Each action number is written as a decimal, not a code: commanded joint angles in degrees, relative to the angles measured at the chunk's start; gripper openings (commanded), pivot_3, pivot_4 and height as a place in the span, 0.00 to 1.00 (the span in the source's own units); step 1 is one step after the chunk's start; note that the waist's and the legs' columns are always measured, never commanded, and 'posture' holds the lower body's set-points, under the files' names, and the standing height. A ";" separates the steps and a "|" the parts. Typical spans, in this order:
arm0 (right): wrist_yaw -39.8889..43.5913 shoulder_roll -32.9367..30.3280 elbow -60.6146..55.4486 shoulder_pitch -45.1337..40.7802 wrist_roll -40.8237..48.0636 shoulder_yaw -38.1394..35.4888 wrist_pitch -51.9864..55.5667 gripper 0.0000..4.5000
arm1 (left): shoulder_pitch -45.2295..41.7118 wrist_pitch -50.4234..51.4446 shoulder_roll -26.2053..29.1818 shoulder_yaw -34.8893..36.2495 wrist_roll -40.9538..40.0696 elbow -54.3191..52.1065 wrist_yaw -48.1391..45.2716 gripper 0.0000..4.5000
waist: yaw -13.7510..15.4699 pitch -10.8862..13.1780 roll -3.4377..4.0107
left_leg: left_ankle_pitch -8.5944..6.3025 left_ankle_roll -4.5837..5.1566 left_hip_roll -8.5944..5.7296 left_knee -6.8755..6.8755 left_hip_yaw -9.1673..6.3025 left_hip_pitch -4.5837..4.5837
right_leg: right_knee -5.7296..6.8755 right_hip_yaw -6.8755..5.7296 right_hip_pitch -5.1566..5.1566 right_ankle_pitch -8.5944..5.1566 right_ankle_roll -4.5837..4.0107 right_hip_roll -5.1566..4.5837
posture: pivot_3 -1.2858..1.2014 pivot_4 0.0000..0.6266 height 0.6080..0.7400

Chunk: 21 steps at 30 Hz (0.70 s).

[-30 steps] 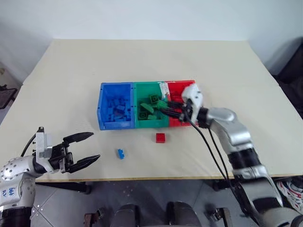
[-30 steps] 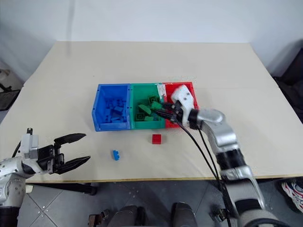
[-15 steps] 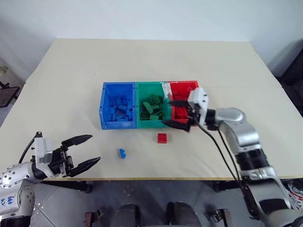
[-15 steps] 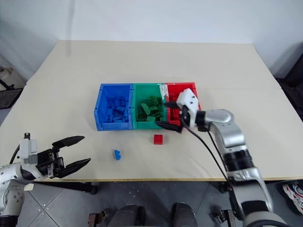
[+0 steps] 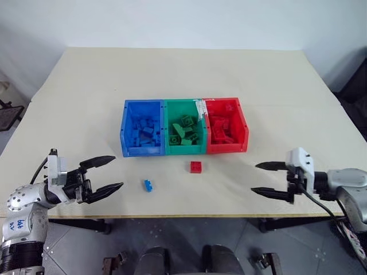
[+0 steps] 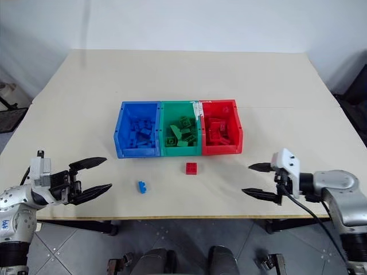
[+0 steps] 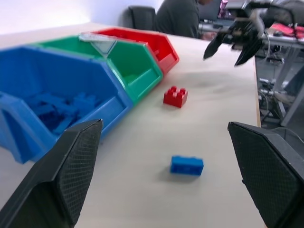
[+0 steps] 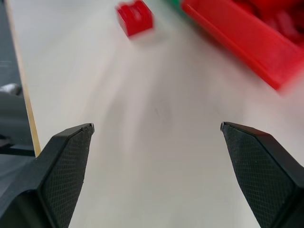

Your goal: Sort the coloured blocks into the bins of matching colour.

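Both grippers' jaws stand released and empty. The blue block (image 5: 148, 185) lies just right of the left gripper (image 5: 104, 175); the red block (image 5: 196, 167) sits mid-frame, left of the right gripper (image 5: 265, 179).

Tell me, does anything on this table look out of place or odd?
Two bricks lie loose on the table in front of the bins: a red brick before the green bin, and a blue brick nearer the table's front edge. A whitish patch marks the green bin's rim beside the red bin.
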 commanded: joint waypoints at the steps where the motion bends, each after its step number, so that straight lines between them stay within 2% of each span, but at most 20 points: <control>1: -2.05 1.12 -2.32 -1.71 -0.04 1.03 0.74 0.99 | -1.86 -0.90 0.50 -0.46 0.47 0.33 -0.61 1.00 | -0.01 0.01 0.01 | 0.00 0.00 0.04 -0.01 0.00 0.00 | -0.08 0.01 0.04 0.00 0.00 0.00 | 0.52 0.24 1.00; 8: -7.08 8.78 -1.11 -7.27 -3.66 9.28 1.56 0.99 | -3.05 -1.47 0.16 -0.89 0.76 1.16 -0.70 1.00 | -0.11 0.01 0.02 | -0.01 -0.02 0.04 0.02 -0.10 -0.02 | -0.05 0.06 0.05 0.00 0.00 -0.01 | 0.52 0.24 1.00; 12: -10.49 16.86 3.49 -11.83 -6.61 14.77 0.00 0.99 | -1.03 -1.15 0.01 0.14 0.19 -1.68 0.53 1.00 | -0.14 0.02 0.03 | -0.01 -0.02 0.00 0.06 -0.11 -0.04 | -0.04 0.05 0.05 0.00 0.00 0.02 | 0.52 0.24 1.00; 21: -9.63 21.78 12.00 -15.83 -10.32 18.71 -5.78 0.99 | 3.33 -0.55 0.04 1.89 -0.67 -6.08 3.08 1.00 | 0.12 0.03 0.05 | -0.03 0.01 -0.04 0.16 -0.33 -0.04 | 0.03 0.12 0.17 0.00 0.00 -0.02 | 0.52 0.24 1.00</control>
